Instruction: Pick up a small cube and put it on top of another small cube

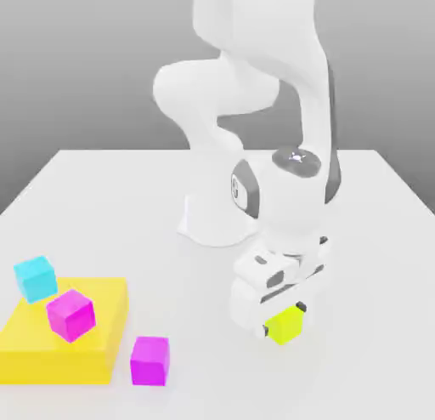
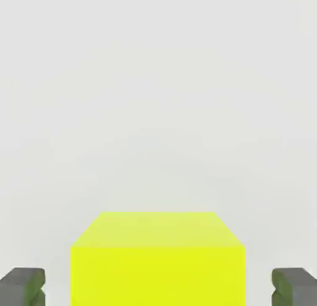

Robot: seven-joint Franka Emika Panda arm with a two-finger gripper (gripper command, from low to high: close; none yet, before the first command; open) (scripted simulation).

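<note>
A small yellow-green cube (image 1: 285, 325) rests on the white table toward the exterior view's right front. My gripper (image 1: 284, 321) is lowered over it, straddling it. In the hand view the cube (image 2: 157, 261) sits between the two grey fingertips (image 2: 22, 287), with a bare gap on each side, so the jaws stand open and do not touch it. A magenta cube (image 1: 149, 360) lies on the table at the exterior view's front left. A second magenta cube (image 1: 70, 315) and a cyan cube (image 1: 36, 278) sit on or against a flat yellow block (image 1: 85, 346).
The arm's white base (image 1: 212, 223) stands behind the gripper at the table's middle. The white table (image 1: 374, 265) stretches out on the exterior view's right. The yellow block takes up the front left corner.
</note>
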